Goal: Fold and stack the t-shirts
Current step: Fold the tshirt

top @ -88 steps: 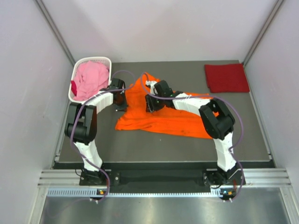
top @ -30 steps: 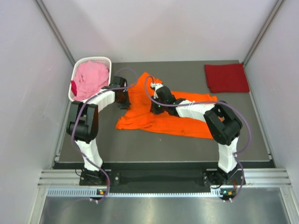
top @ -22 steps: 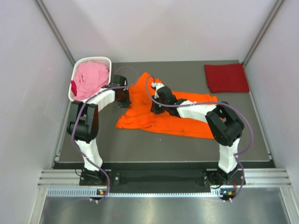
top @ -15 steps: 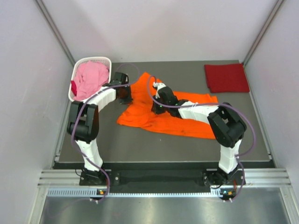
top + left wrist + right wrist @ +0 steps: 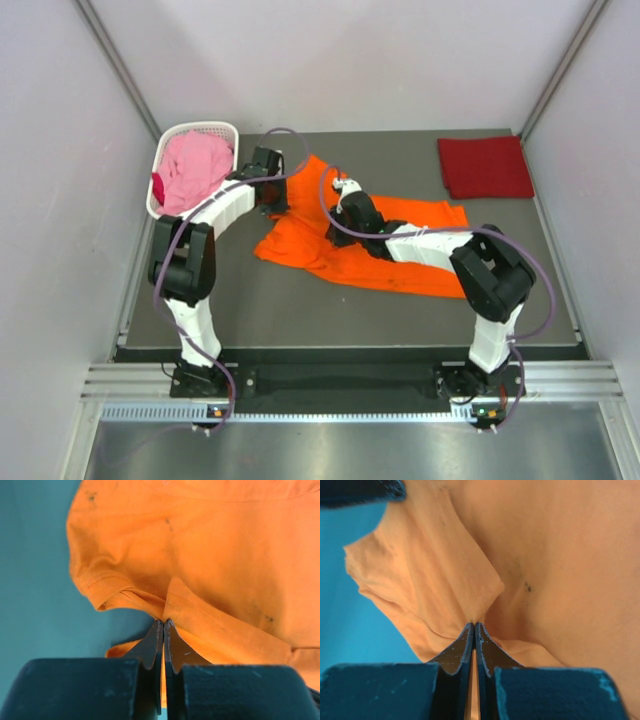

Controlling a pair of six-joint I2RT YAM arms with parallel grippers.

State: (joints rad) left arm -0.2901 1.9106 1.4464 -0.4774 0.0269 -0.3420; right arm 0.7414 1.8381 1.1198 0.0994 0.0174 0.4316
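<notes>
A bright orange t-shirt [image 5: 400,245] lies crumpled across the middle of the table. My left gripper [image 5: 274,207] pinches its far left edge, jaws shut on a fold of orange cloth [image 5: 200,615]. My right gripper [image 5: 342,235] is shut on another fold of the same shirt [image 5: 470,580] a little to the right. A dark red t-shirt [image 5: 485,166] lies folded flat at the far right corner. A pink t-shirt [image 5: 195,170] is heaped in the white basket [image 5: 172,140] at the far left.
The white lattice basket stands against the left wall, close behind my left arm. Grey walls close the table on three sides. Bare dark tabletop [image 5: 350,310] shows in front of the orange shirt.
My left gripper has closed on the orange shirt's edge. The left gripper has moved slightly farther from its base.
</notes>
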